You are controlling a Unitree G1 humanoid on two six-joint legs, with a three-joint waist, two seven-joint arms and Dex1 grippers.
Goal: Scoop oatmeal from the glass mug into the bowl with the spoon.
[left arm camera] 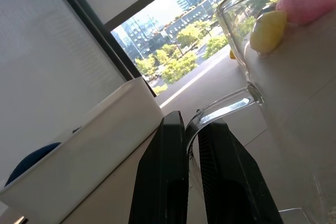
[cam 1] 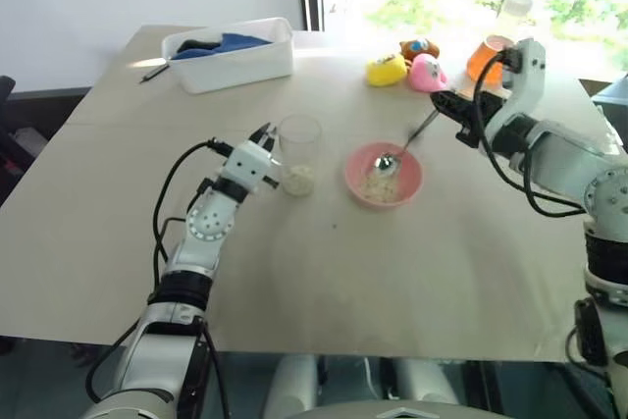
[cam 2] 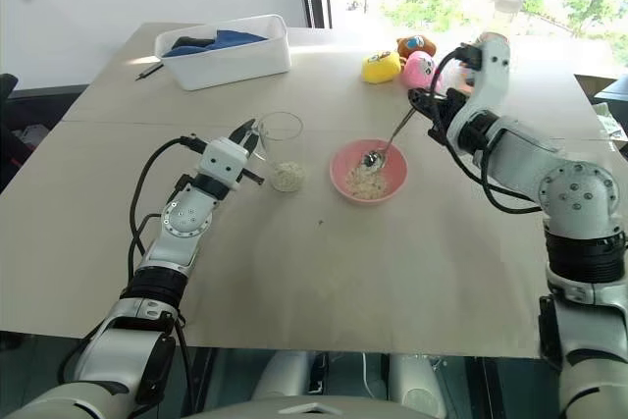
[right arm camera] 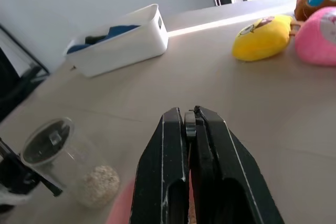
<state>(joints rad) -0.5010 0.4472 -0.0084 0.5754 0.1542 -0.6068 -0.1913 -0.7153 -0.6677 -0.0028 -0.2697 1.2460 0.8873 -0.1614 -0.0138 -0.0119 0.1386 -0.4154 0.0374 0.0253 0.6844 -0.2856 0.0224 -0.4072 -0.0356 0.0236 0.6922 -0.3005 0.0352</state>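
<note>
My left tool point(cam 1: 262, 136) clenched on mug point(cam 1: 299, 154) handle, steadying it upright on worktop point(cam 1: 324, 272); small heap of oatmeal point(cam 1: 299, 180) at mug bottom

Bowl point(cam 1: 384, 175) just right of mug, apart from it, some oatmeal already inside

Spoon point(cam 1: 404, 146) slants up from bowl toward right; its scoop end over bowl, handle end clenched in my right tool point(cam 1: 444, 101)

Key relation: mug lies left of spoon tip, past bowl rim; right arm holds spoon, so next scoop likely means swinging tip leftward and down into mug mouth
</note>
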